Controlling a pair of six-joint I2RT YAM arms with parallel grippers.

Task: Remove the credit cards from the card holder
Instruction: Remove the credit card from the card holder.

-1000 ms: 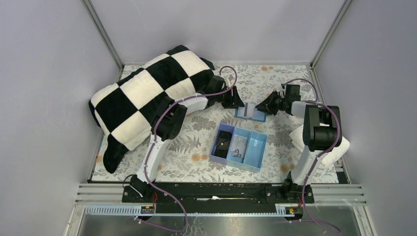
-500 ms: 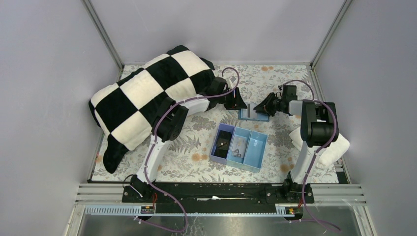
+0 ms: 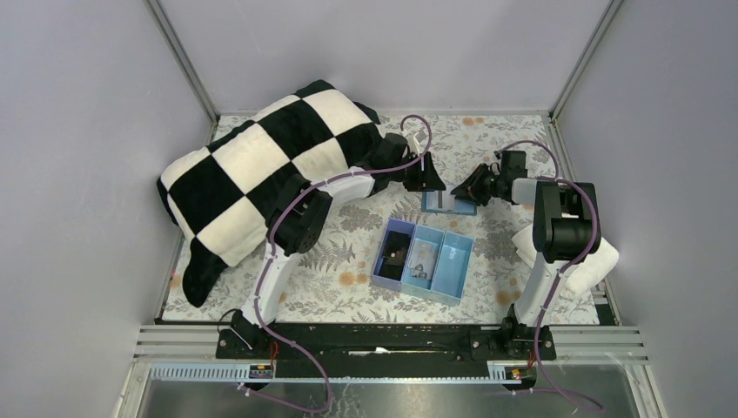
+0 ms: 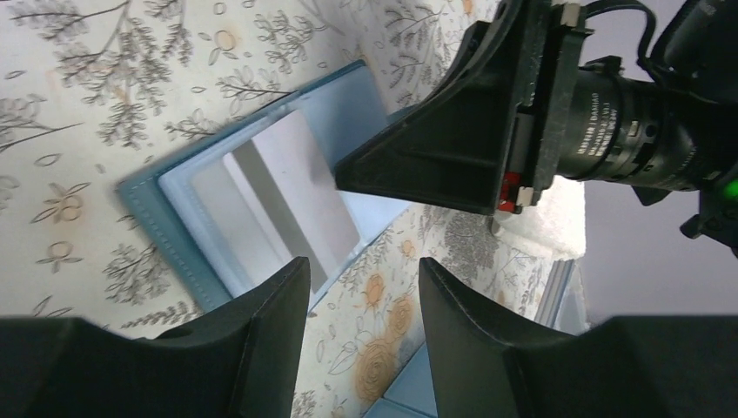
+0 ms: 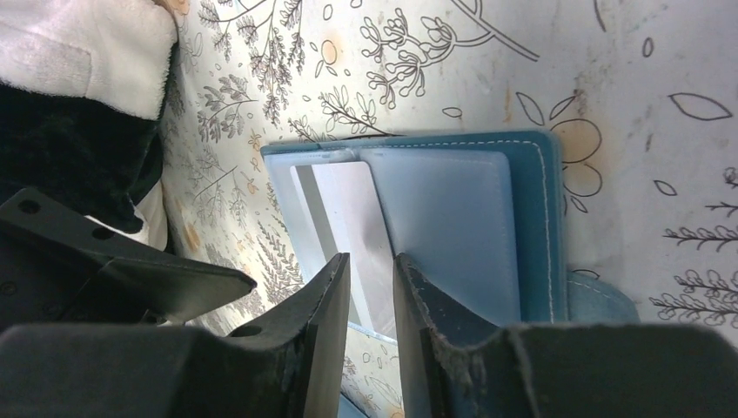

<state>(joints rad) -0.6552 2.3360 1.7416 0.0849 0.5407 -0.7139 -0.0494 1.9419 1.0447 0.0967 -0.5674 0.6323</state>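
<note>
The card holder (image 3: 448,203) lies open at the tabletop's (image 3: 487,139) far middle. The right fingers (image 5: 326,296), narrowly parted, have moved in over an exposed credit card (image 5: 348,209). The left fingers (image 4: 270,322), spread and empty, have shifted alongside, so extraction looks close.

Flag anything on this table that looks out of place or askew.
A grey card sticks partway out of its pocket in the open card holder, sitting slightly crooked. The big checkered cushion sprawled across the far left also looks foreign to this job.
</note>
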